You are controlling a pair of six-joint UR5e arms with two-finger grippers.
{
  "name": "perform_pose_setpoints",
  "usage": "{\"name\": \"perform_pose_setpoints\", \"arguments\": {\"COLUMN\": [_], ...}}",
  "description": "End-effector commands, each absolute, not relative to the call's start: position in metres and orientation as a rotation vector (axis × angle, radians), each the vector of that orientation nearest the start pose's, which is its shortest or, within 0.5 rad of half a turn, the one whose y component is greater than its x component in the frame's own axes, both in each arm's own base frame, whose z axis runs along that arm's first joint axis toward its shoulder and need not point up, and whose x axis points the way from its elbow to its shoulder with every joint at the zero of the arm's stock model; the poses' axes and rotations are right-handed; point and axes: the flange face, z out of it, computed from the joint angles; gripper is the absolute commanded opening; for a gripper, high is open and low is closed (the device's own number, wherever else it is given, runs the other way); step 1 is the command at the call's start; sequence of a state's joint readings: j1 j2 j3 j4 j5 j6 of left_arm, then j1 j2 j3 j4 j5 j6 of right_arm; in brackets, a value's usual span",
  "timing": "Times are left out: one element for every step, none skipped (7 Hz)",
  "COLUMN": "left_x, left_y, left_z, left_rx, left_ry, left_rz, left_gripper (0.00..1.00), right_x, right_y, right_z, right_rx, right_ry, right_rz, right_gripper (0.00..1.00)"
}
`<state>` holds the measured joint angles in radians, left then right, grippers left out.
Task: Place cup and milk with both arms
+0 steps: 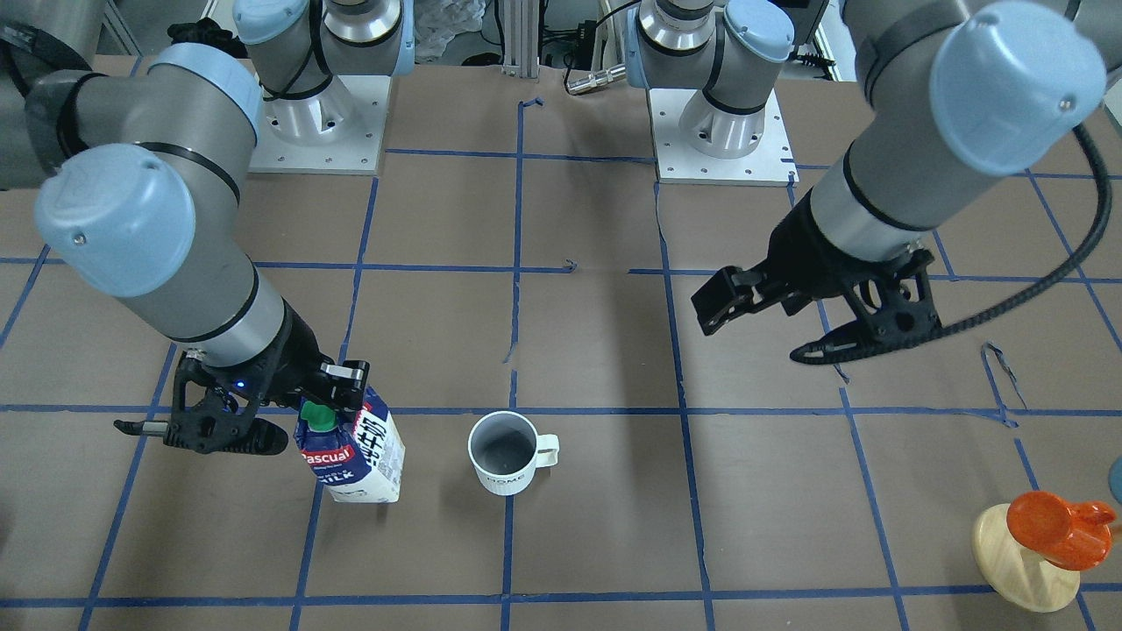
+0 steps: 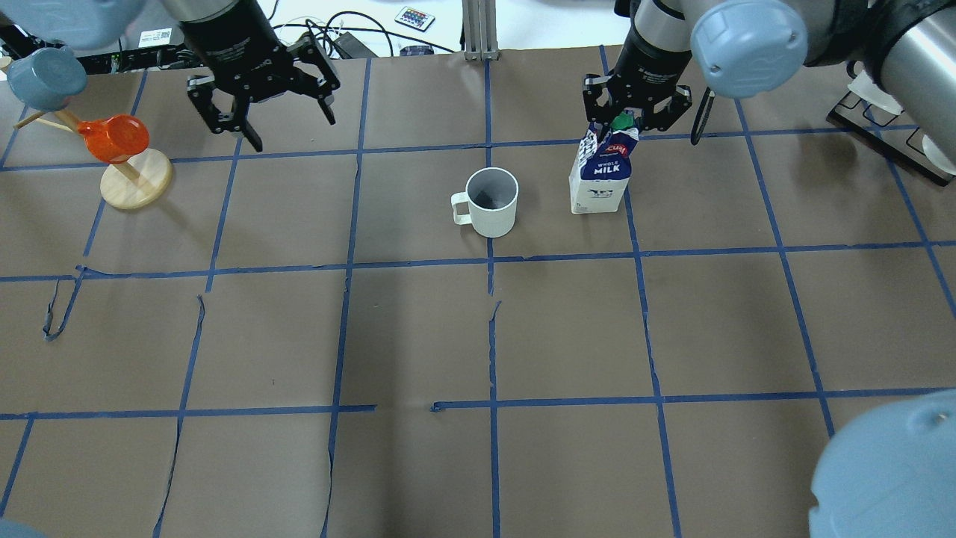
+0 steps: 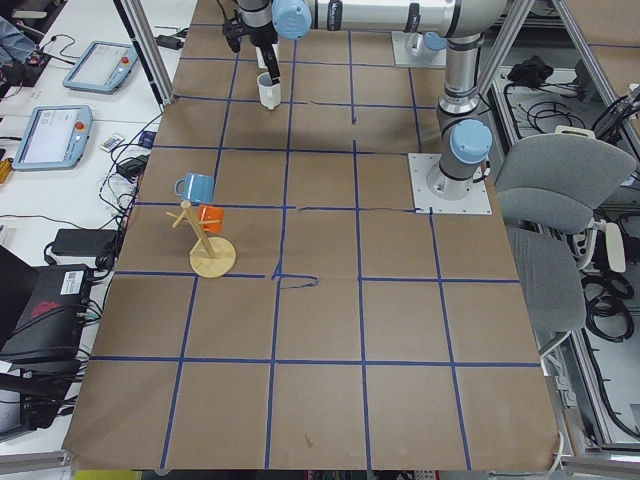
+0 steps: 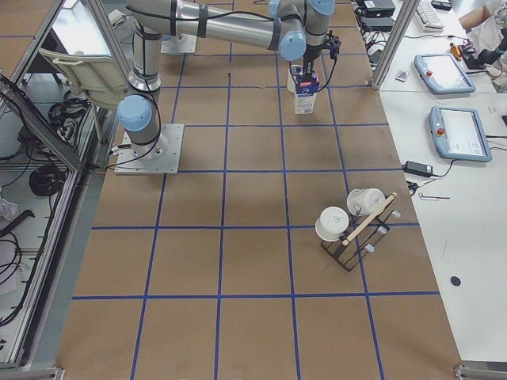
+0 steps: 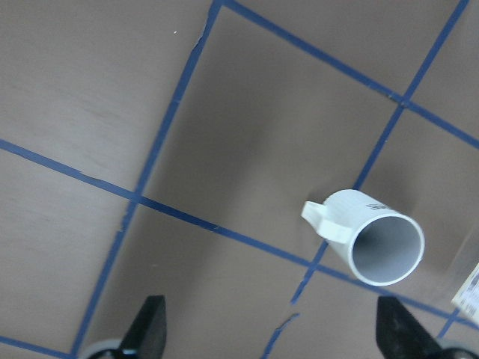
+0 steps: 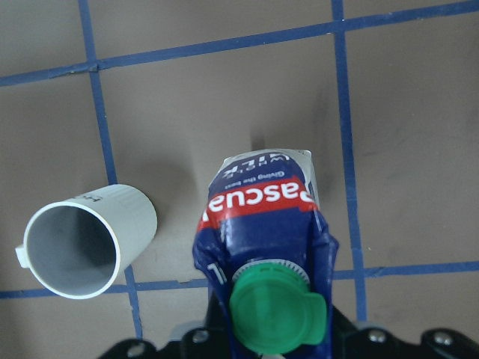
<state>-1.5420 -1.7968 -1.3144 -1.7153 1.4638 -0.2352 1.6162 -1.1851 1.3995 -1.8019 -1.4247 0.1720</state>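
Milk carton [image 1: 359,460] hangs just off the bench [image 1: 614,543] near its far edge, just beside the cup [image 1: 501,456]. My right jaws pinch its top, holding it up; left jaws hang open, well apart.

Table [image 2: 418,336]: brown paper, blue tape grid.
Cup [image 2: 491,202]: white outside, grey inside.
Milk [image 2: 600,179]: dark blue and white, red label band, green cap.
Both arms [image 1: 877,202]: grey, light-blue joint caps.
Left gripper [image 2: 294,134], right gripper [image 2: 635,119]: black.
Far left: orange mug [image 2: 113,138], blue mug [image 2: 43,77], pale wood stand [image 2: 136,188].
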Motion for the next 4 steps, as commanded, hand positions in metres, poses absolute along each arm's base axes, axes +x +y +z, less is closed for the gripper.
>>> {"name": "perform_pose_setpoints", "arguments": {"left_x": [-0.122,-0.115,-0.114,-0.114], "left_y": [-0.531,-0.518,-0.506,-0.495], "left_z": [0.499,0.487,0.485,0.471], "left_rx": [-0.295,-0.24,-0.157,-0.158], "left_ry": [3.208,3.161,3.152,3.154], "left_rz": [0.193,0.206,0.156,0.1], "left_gripper": [0.93,0.95,0.95,0.95], "right_x": [0.192,0.193,0.202,0.22], "right_y": [-0.65,-0.651,-0.649,-0.647], "right_z": [0.36,0.358,0.356,0.346], "right_rx": [0.252,0.253,0.251,0.248], "right_ry": [2.939,2.939,2.94,2.944], "right_rz": [0.032,0.037,0.043,0.068], "right_gripper": [0.05,0.05,0.05,0.05]}}
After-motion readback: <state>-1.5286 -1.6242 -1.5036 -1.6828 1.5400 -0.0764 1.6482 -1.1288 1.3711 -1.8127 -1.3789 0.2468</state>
